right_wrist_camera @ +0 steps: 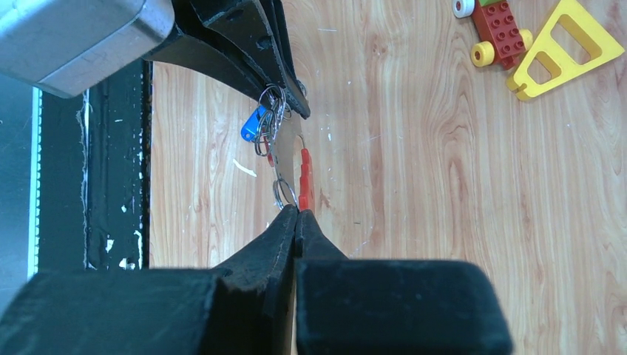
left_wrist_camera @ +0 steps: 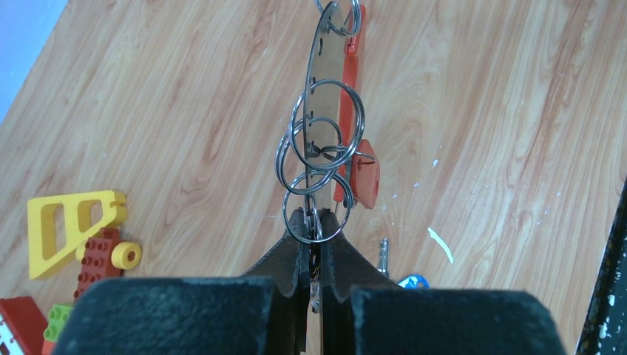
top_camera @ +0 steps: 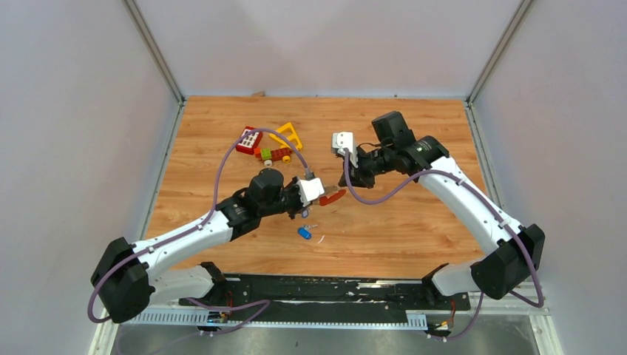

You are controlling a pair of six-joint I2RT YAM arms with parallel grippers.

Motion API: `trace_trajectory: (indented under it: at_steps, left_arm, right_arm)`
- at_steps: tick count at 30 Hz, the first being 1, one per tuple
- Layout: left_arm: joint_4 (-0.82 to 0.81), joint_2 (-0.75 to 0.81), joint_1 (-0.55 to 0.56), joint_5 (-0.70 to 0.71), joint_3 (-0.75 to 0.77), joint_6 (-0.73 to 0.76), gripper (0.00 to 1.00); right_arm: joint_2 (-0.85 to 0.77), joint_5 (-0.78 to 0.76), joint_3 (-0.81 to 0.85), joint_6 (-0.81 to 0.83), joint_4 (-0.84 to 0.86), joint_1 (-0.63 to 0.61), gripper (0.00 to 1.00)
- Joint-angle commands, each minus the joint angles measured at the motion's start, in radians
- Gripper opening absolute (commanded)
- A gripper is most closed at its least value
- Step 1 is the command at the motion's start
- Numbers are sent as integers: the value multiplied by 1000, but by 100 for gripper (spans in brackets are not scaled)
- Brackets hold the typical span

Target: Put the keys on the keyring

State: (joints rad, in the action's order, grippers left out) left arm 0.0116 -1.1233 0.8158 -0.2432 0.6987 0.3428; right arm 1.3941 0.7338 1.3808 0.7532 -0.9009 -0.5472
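Observation:
The keyring point(left_wrist_camera: 323, 81) is a thin grey strip with several split rings and a red clip point(left_wrist_camera: 349, 70), stretched in the air between my two grippers. My left gripper point(left_wrist_camera: 314, 224) is shut on the near end of the strip. A red key head point(left_wrist_camera: 366, 177) hangs among the rings. My right gripper point(right_wrist_camera: 297, 213) is shut on the far end of the keyring point(right_wrist_camera: 304, 177), by a small ring. The blue-headed key point(top_camera: 304, 233) lies loose on the table under the left gripper point(top_camera: 316, 201), its blue head point(left_wrist_camera: 412, 281) partly hidden by a finger. From above, the right gripper point(top_camera: 347, 185) meets the red clip point(top_camera: 334, 197).
A yellow triangular frame point(top_camera: 288, 135), a red block with white buttons point(top_camera: 249, 139) and small toy blocks point(top_camera: 273, 154) lie at the back left of the wooden table. The black base rail point(top_camera: 325, 290) runs along the near edge.

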Motion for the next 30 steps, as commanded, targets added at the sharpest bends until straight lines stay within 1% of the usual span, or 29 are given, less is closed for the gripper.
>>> trace_trajectory:
  at_steps: [1,4,7,9,10,13,16,18,20,24,27,29,30]
  left_arm:
    - [-33,-4,-4,33,40,-11,0]
    - [-39,-6,-4,48,52,-10,6]
    - [-42,3,-4,68,64,12,19]
    - [-41,16,-4,78,72,40,30]
    - [-39,27,-4,81,76,55,41]
    - [-27,53,-4,74,92,109,62]
    - [33,73,-6,24,121,173,73]
    - [76,76,-6,-11,141,207,78]
    - [93,77,-6,-29,155,217,79]
    - [106,64,-6,-31,171,219,76]
    - [99,67,-7,-20,142,216,74]
    - [86,70,-7,-24,111,214,74]
    - [81,69,-7,-28,100,211,75]
  right_arm:
    - [-32,-77,34,-1,33,-5,0]
    - [-58,-96,25,-35,82,-7,0]
    - [-97,-124,-15,-60,163,-13,0]
    - [-122,-148,-34,-63,203,-18,0]
    - [-128,-161,-37,-61,214,-21,0]
    - [-138,-179,-31,-55,233,-29,0]
    - [-139,-200,-20,-37,239,-48,0]
    - [-141,-206,-16,-24,241,-58,0]
    - [-141,-209,-14,-17,243,-66,0]
    - [-137,-242,-30,-16,227,-67,0]
    - [-165,-269,-114,-26,234,-30,0]
    - [-180,-262,-175,-36,238,23,4]
    - [-186,-246,-198,-37,229,58,9]
